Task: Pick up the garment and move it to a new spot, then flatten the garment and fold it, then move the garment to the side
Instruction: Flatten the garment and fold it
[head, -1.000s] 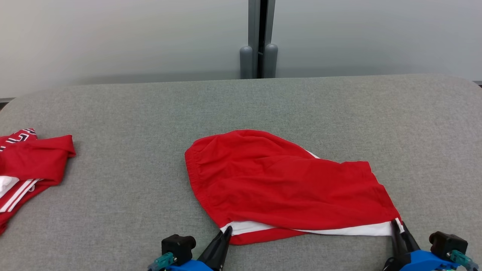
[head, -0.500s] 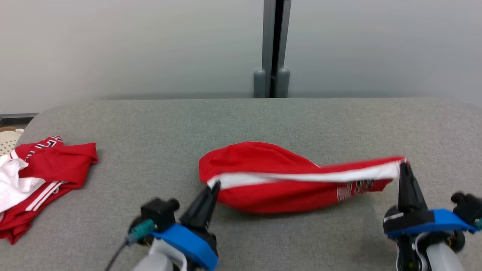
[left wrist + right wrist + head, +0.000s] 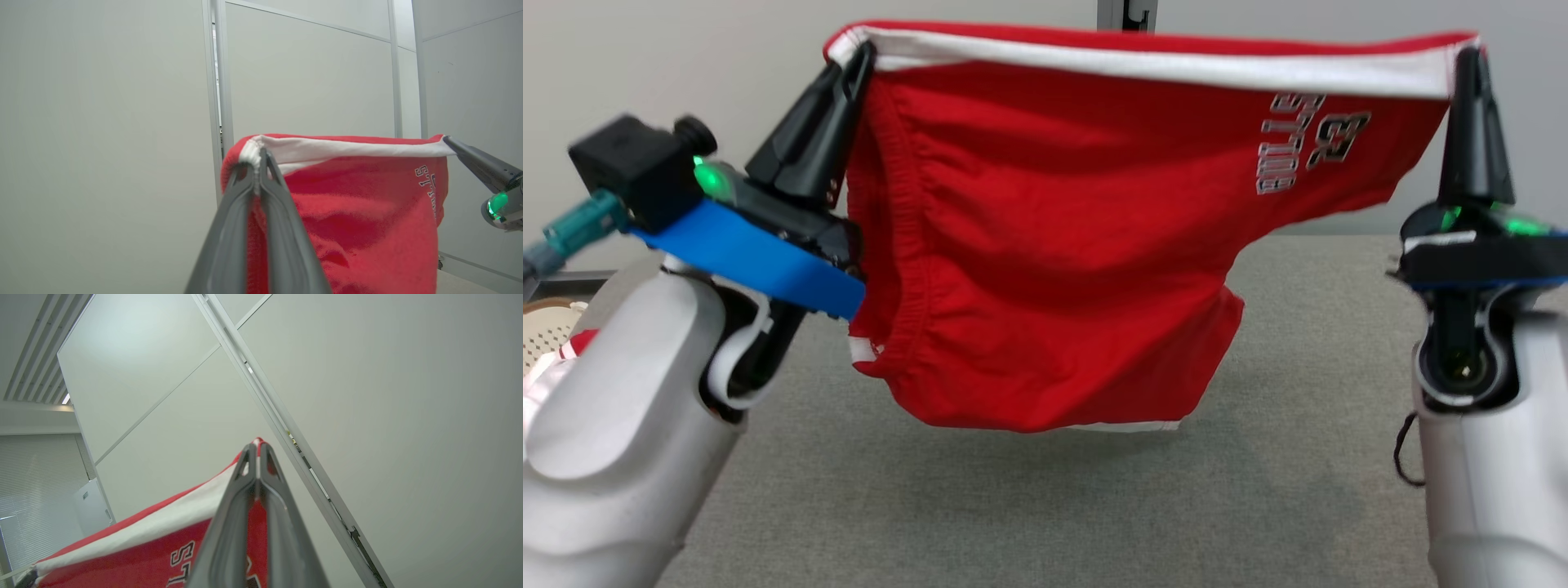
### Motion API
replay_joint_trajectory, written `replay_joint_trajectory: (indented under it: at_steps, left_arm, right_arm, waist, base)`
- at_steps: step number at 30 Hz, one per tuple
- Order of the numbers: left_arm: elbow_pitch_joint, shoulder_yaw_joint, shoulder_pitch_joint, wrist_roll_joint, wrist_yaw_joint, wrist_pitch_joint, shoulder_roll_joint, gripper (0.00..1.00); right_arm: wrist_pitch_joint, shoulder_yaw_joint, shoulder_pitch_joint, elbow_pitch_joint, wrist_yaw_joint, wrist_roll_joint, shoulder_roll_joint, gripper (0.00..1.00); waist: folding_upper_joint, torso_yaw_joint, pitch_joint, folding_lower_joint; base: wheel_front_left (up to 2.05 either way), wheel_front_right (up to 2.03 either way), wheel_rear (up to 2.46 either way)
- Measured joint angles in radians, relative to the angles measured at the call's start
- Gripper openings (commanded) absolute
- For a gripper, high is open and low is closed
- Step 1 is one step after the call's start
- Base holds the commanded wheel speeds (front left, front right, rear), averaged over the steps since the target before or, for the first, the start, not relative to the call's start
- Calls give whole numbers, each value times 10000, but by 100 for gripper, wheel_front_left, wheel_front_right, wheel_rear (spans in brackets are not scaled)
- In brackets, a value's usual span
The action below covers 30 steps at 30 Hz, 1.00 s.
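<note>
Head view gives me the garment (image 3: 1045,245) as a pair of red shorts in a soft, matte knit. It hangs in the air above the table (image 3: 1013,506), stretched wide between my two claws. A flat white band (image 3: 1160,69) runs along its top edge, pulled nearly straight, and below it the cloth sags in loose folds. A gathered, puckered waistband (image 3: 915,245) runs down the side nearer my left arm. Pale block lettering (image 3: 1298,143), turned sideways, sits near my right arm. The lowest edge looks clear of the table, with a soft shadow on the surface beneath it. The table is covered in grey, felt-like cloth with a fine fleck.

The left gripper (image 3: 858,57) is high above the table's left part. Its long dark fingers (image 3: 805,143) taper to narrow tips and are pinched tight on the top left corner of the white band. On the left wrist view I see the hem bunched between the two tips. The right gripper (image 3: 1468,61) stands upright above the table's right part, clamped the same way on the opposite corner of the band. The right wrist view shows its tips pressed together with red and white cloth caught between them.

My left wrist carries a blue collar (image 3: 760,261) and a green light (image 3: 712,180) on a smooth, pale left forearm (image 3: 621,425). At the table's left edge, partly hidden behind that forearm, lies a bit of another red and white cloth (image 3: 560,359).
</note>
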Motion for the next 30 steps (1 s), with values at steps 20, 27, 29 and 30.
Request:
replay_joint_trajectory:
  at_steps: [20, 27, 29, 30]
  left_arm:
    - [3427, 6, -3693, 186, -23, -614, -1078, 0]
    - [3977, 401, -1227, 161, -25, -639, -1609, 0]
    - [4077, 504, -78, 130, -25, -639, -1896, 0]
    - [4105, 602, 513, 125, -25, -639, -2042, 0]
  right_arm:
    - [-648, -945, -5743, 4234, 4, -2727, -35, 0]
    - [-696, -408, -3234, 4800, 6, -2113, 10, 0]
    - [-696, -339, -2164, 4782, 10, -1839, 19, 0]
    - [-696, -284, -1575, 4786, 10, -1724, 17, 0]
  waist:
    - [0, -498, 2504, 3]
    - [0, -652, 2428, 3]
    - [0, -652, 2345, 2]
    - [0, -649, 2298, 1]
  base:
    - [0, 0, 0]
    - [0, 0, 0]
    - [0, 0, 0]
    - [0, 0, 0]
